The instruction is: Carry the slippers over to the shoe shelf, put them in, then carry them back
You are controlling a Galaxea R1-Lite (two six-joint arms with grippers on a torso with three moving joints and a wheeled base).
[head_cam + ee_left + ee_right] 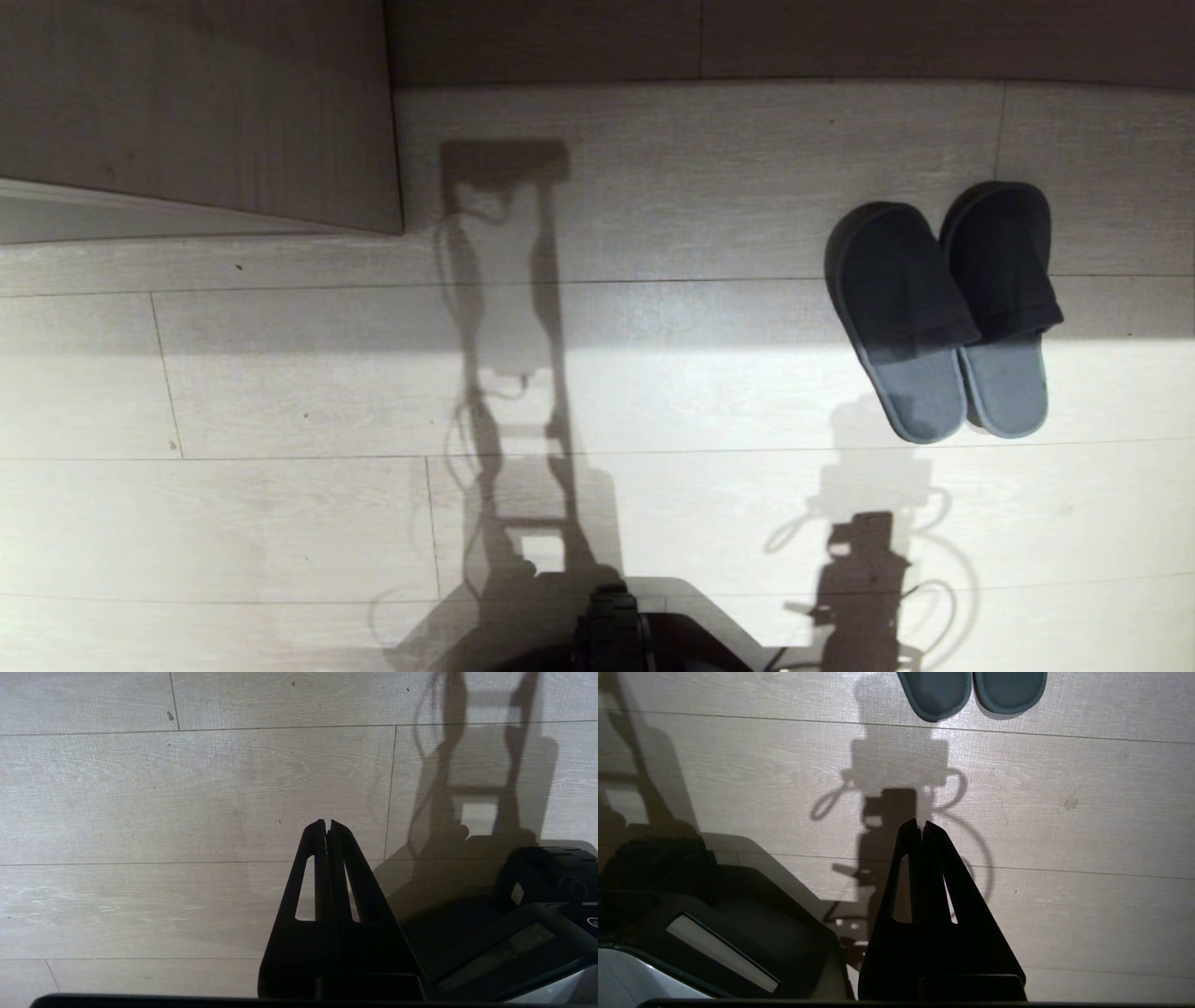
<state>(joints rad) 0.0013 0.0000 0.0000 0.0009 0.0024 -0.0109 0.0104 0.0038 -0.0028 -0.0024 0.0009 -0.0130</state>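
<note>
Head view shows the slippers (948,313) lying side by side on the pale plank floor (280,401), to our right and well ahead of our base (621,635), toes pointing away and greyish-blue heels toward us. We note the two touch along their inner edges and nothing holds them. At upper left, a taupe wood-laminate panel (196,103) meets the floor; whether it belongs to the shoe shelf we cannot tell. Left wrist view shows our left gripper (327,822) pressed fully together, empty, above bare planks. Right wrist view shows our right gripper (920,822) likewise closed tight and empty, the slipper heels well beyond its tips.
</note>
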